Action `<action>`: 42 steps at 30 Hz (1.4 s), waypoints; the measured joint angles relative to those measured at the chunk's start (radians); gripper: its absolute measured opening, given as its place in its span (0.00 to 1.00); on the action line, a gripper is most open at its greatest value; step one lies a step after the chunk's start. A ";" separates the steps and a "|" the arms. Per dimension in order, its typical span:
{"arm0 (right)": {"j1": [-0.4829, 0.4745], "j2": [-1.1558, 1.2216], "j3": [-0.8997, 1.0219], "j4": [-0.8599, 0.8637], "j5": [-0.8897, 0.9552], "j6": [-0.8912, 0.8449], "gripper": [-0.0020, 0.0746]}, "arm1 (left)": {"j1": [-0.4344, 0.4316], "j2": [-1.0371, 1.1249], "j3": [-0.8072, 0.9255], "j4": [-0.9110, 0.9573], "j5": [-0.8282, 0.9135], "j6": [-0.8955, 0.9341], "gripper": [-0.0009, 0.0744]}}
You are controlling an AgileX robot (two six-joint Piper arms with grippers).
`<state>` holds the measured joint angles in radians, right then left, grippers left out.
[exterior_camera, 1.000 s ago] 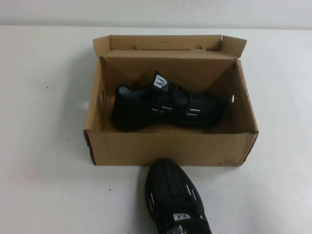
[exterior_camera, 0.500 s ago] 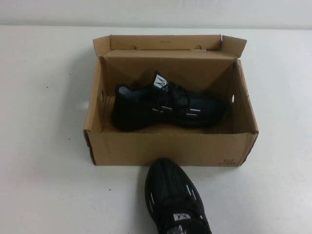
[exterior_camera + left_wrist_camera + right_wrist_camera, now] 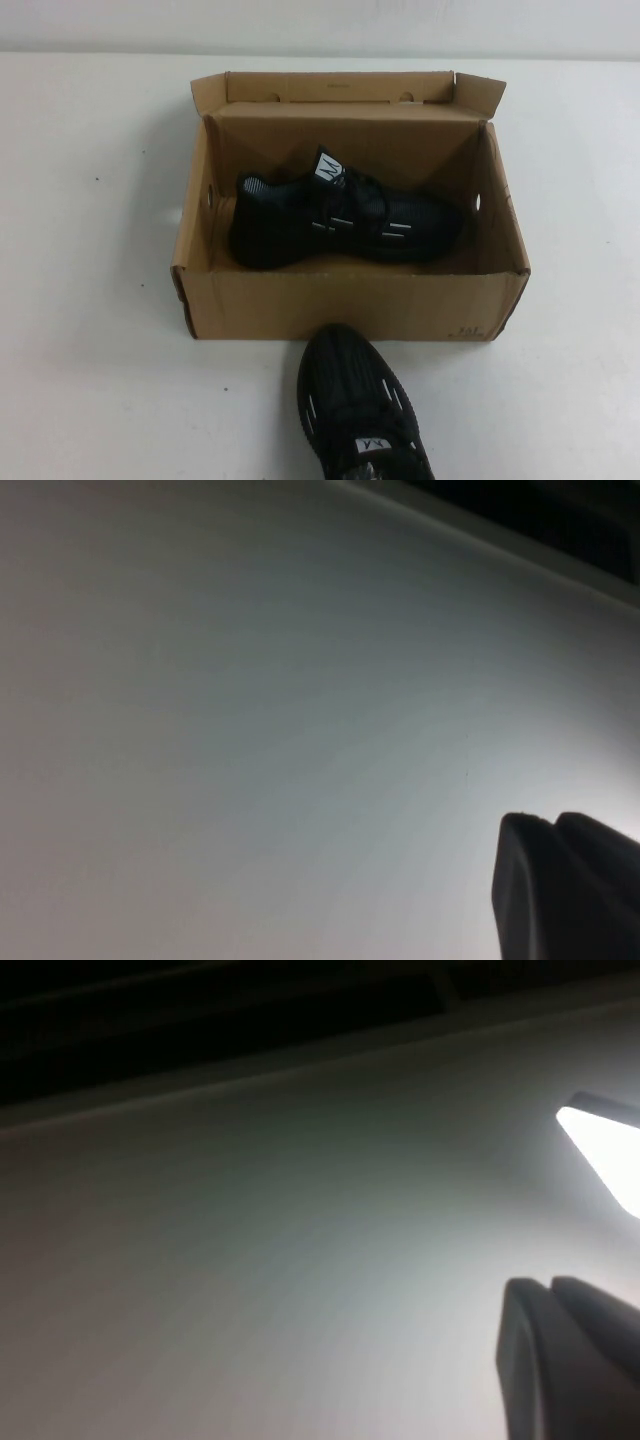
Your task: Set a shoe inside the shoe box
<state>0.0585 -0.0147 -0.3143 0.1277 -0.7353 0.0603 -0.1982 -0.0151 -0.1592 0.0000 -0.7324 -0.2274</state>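
Observation:
The brown cardboard shoe box [image 3: 350, 305] stands open in the middle of the white table, its flap lid folded back at the far side. One black mesh shoe [image 3: 345, 220] lies inside it on its sole, lengthwise, with its white tongue tag up. A second identical shoe [image 3: 360, 410] stands on the table just in front of the box, toe towards it. Neither arm shows in the high view. My left gripper [image 3: 552, 818] and my right gripper [image 3: 548, 1282] are each shut and empty, each seen only against a plain pale surface.
The white table [image 3: 90, 300] spreads out to the left and right of the box. A bright light [image 3: 605, 1145] shines in the right wrist view. A dark band runs along one edge of each wrist view.

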 joint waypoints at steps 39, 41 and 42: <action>0.070 0.973 -0.393 0.979 1.652 -0.711 0.00 | 0.000 0.406 -0.343 -0.061 1.324 0.080 0.01; 0.135 0.995 -0.393 0.966 1.623 -0.728 0.00 | 0.000 0.406 -0.343 -0.061 1.364 0.080 0.01; 0.176 1.002 -0.393 0.947 1.605 -0.729 0.00 | 0.000 0.406 -0.343 -0.062 1.377 0.080 0.01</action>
<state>0.2346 0.9869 -0.7068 1.0745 0.8699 -0.6690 -0.1982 0.3910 -0.5018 -0.0621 0.6444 -0.1476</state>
